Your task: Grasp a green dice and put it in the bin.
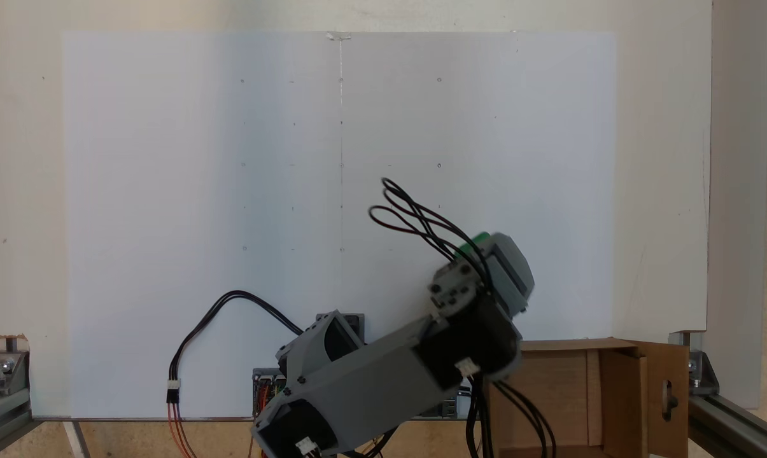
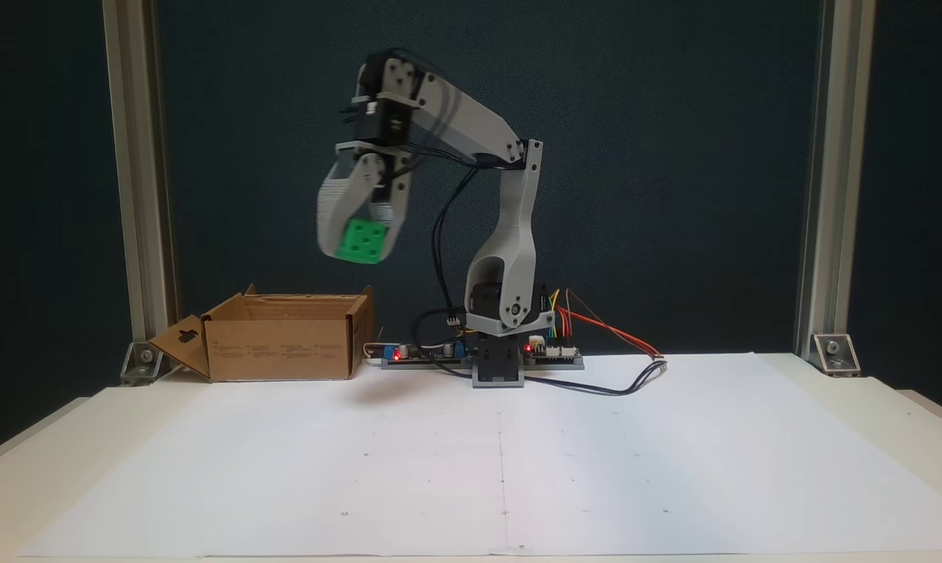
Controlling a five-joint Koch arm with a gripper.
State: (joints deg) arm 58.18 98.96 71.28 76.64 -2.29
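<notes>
Bench (image 2: pixel 752 438) with white paper sheet (image 2: pixel 517 453) on top, nothing loose on it near the fingers.

Koch arm (image 2: pixel 471 125) raised high, forearm reaching toward the bin side, wrist pointing down. Motion blur on the wrist in both fixed views, so I'd judge it's mid-swing.

Bin (image 2: pixel 283 344): open corrugated cardboard box at the bench edge, flaps up, keyhole-cutout flap (image 2: pixel 181 344) folded outward. It sits well below the fingers and slightly off to the left in the front fixed view. In the top-down fixed view the bin (image 1: pixel 568 388) is below and right of the wrist; the fingers look short of its opening, not over it yet.

Fingers (image 2: pixel 359 238): closed down onto the green dice (image 2: pixel 362 239), pinching it from both sides, die held clear of everything else, well above the bench. From above only a green sliver of the dice (image 1: pixel 475 242) shows past the wrist housing.

Progress: grasp done, lift done, carry looks partway. Left to do: bring the fingers over the bin opening, lower or just release, let the die drop in. Bin interior as seen from above looks empty so far.
</notes>
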